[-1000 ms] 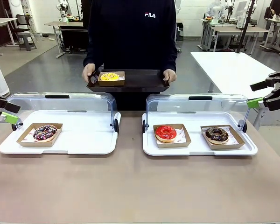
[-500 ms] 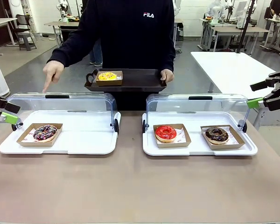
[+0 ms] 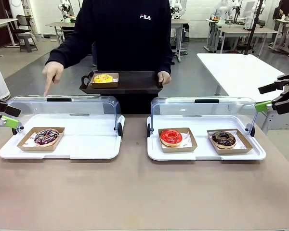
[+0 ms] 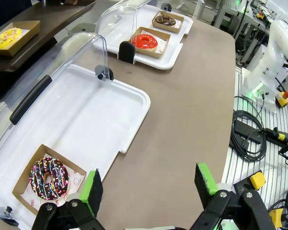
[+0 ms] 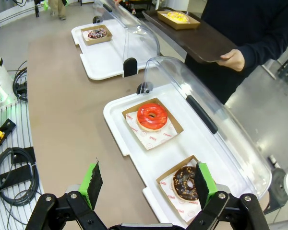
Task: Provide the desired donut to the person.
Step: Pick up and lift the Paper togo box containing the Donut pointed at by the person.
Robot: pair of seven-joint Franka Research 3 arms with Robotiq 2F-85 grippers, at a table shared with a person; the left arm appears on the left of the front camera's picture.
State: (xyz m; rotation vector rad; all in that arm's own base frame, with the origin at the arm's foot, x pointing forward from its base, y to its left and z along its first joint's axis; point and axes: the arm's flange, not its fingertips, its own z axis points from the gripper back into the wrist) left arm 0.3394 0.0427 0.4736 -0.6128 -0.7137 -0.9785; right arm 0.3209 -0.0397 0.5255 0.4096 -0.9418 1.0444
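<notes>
**Person pointing at sprinkled donut, pickup not started**

The person (image 3: 130, 33) is standing at the far side of the desk (image 3: 135, 192), holding a dark tray (image 3: 135, 83) with one hand and pointing down with the other hand (image 3: 52, 74) over the left display case (image 3: 94, 144). A yellow donut (image 3: 102, 78) in its box is already sitting on the dark tray. The finger is aiming at the left case, and the only thing lying in it is the sprinkled donut (image 3: 46, 136) in a cardboard box, so that is probably the wanted one. The red donut (image 3: 171, 137) and the chocolate donut (image 3: 224, 139) are sitting in the right case, likely not wanted.

Progress: the request is being made and nothing is grasped. What looks left is reaching in, gripping the box, lifting it out and setting it on the dark tray. The clear lid (image 3: 62, 103) is standing raised at the back, so the front is lying open for a reach.

The left claw (image 3: 12, 116) is hanging released and empty at the left end of that case. In the left wrist view the sprinkled donut (image 4: 49, 178) is lying just beside one green pad of the left claw (image 4: 148, 181), off to the side and not between the fingers. The claw needs shifting over it before closing.

The right claw (image 3: 264, 97) is hovering released and empty off the right end of the desk, well apart from the sprinkled donut.
</notes>
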